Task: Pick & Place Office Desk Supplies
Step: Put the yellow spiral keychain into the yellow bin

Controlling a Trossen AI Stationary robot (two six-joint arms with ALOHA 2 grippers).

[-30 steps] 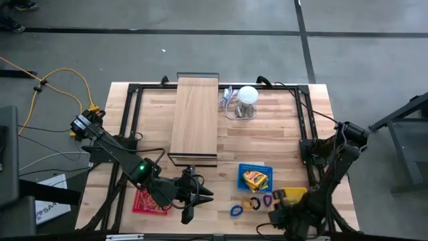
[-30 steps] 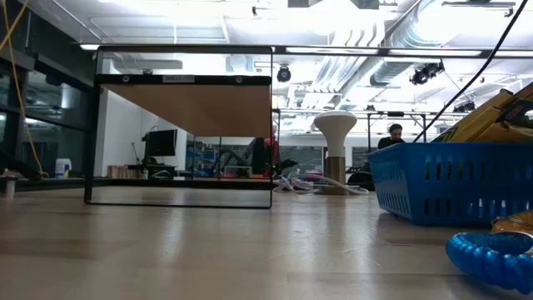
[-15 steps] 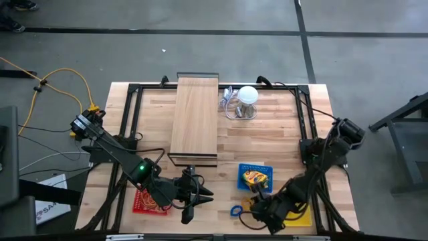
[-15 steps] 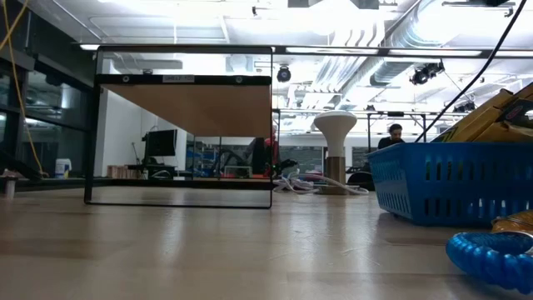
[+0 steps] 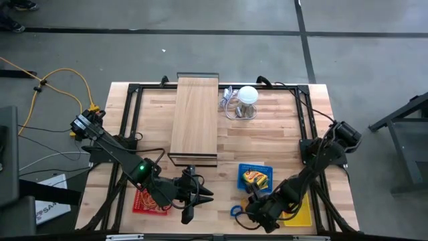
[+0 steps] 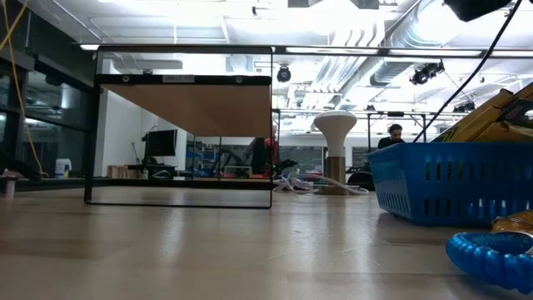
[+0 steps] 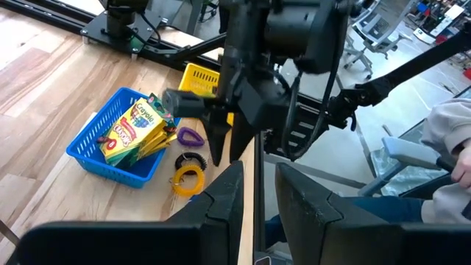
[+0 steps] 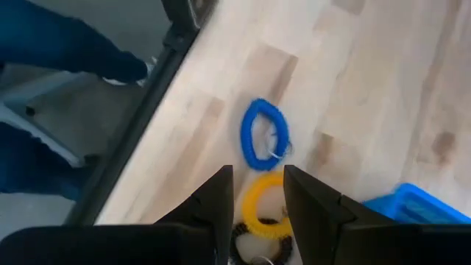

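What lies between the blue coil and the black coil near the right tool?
The yellow coil sits between the blue coil and black coil, shown in the right wrist view.

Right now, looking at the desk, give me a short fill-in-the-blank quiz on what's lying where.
1. The crayon boxes sit inside a ____ basket.
2. Ahead of the right gripper's fingers, past the yellow coil, lies a ____ coil.
3. The white lamp stands beside the long ____ board.

Missing words: blue; blue; wooden

Three baskets (image 5: 255,178) – four coil loops (image 7: 188,177)
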